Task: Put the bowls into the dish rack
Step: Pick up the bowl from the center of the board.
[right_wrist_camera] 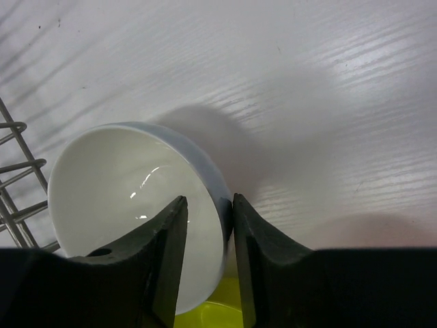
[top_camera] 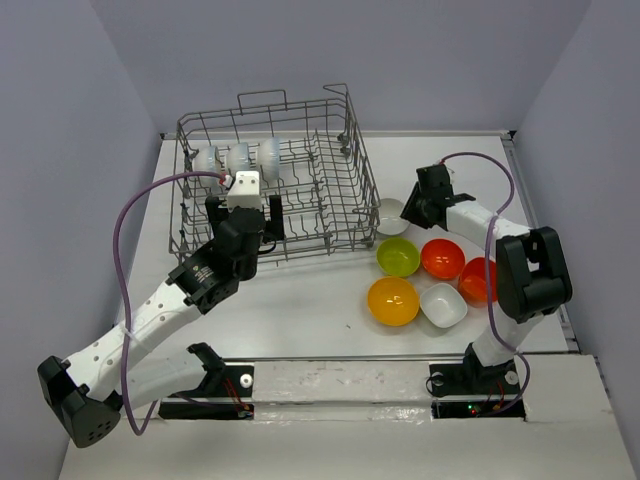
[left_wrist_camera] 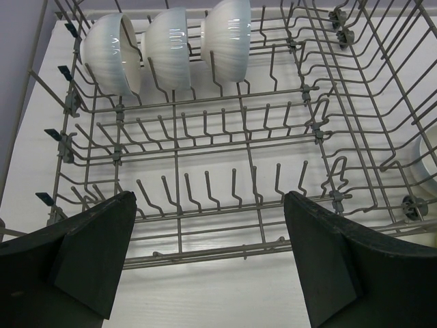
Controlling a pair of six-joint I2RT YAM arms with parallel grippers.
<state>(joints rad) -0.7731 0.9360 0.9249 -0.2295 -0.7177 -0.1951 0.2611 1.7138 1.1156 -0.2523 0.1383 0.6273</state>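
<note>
Gripper on right [right_wrist_camera: 208, 203], half-closed, is closing on white bowl [right_wrist_camera: 116, 184].

The near rim of the white bowl [right_wrist_camera: 116, 191] is hidden behind the fingers [right_wrist_camera: 164, 260] of the right hand [right_wrist_camera: 208, 199]; below them only a sliver of the lime green bowl [right_wrist_camera: 212, 316] shows. Left of that hand the dish rack [right_wrist_camera: 31, 164] is cut to a few wires. The right arm [top_camera: 530, 270] covers part of a red-orange bowl [top_camera: 476, 280] behind that hand. Right of the left hand [left_wrist_camera: 208, 197], the same white bowl [left_wrist_camera: 429, 160] runs off the edge.

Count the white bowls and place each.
5. Three in the dish rack's far row; one beside it, between the right jaws; one squarish, by the orange-yellow bowl. The right arm may hide more.
</note>
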